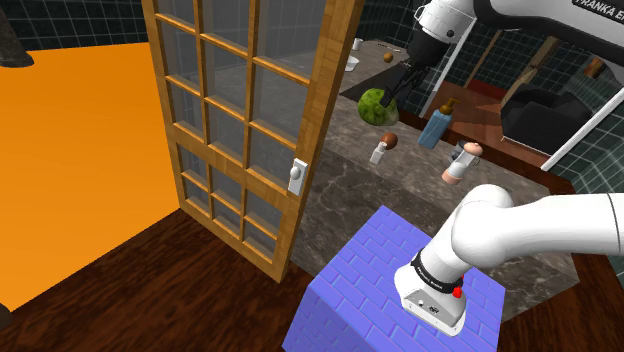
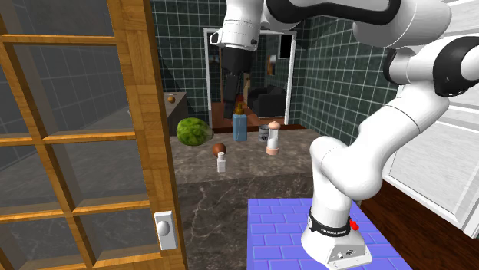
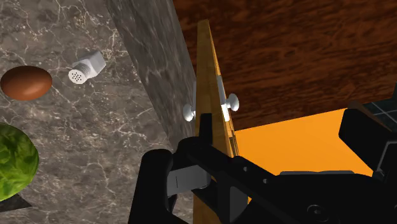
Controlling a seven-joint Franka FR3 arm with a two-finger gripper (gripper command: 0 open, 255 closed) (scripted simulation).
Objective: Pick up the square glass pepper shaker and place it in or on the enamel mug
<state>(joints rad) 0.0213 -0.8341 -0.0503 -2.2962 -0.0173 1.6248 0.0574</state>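
The white, square pepper shaker (image 1: 378, 154) stands, seemingly upright, on the marble table (image 1: 350, 200), just beside a brown egg-shaped thing (image 1: 389, 140). The claw (image 1: 393, 97) hangs above the table near a green ball (image 1: 373, 106). I cannot tell whether it is released or clenched.

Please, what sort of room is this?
Probably a home kitchen: a dark marble counter bearing a white shaker and a leafy green vegetable, teal tiled walls, and a wooden glazed door.
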